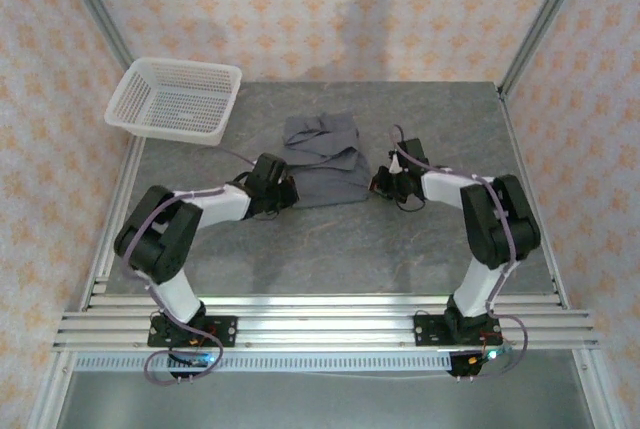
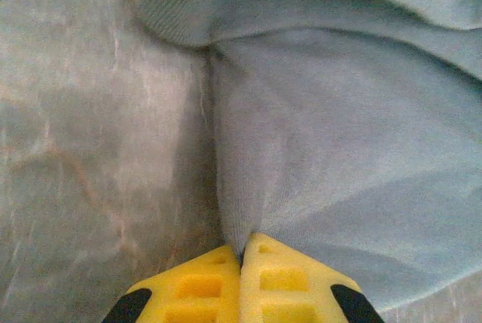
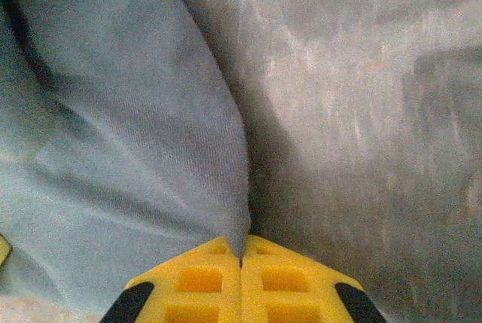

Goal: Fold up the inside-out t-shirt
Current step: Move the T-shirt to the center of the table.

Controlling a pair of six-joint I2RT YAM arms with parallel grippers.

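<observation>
We see a grey, stone-patterned table (image 1: 400, 249) carrying 2 things directly on its top. A slate-grey t-shirt (image 1: 325, 164) lies bunched in rumpled folds around the middle, a little toward the far side, with its left and right edges down on the tabletop. A white mesh basket (image 1: 168, 131) sits upright at the far left corner, apart from the t-shirt.

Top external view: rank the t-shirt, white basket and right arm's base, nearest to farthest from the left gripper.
1. T-shirt: centre, pinched in the left gripper, jaws shut.
2. White basket: far left corner.
3. Right arm's base: near edge, right side.
</observation>
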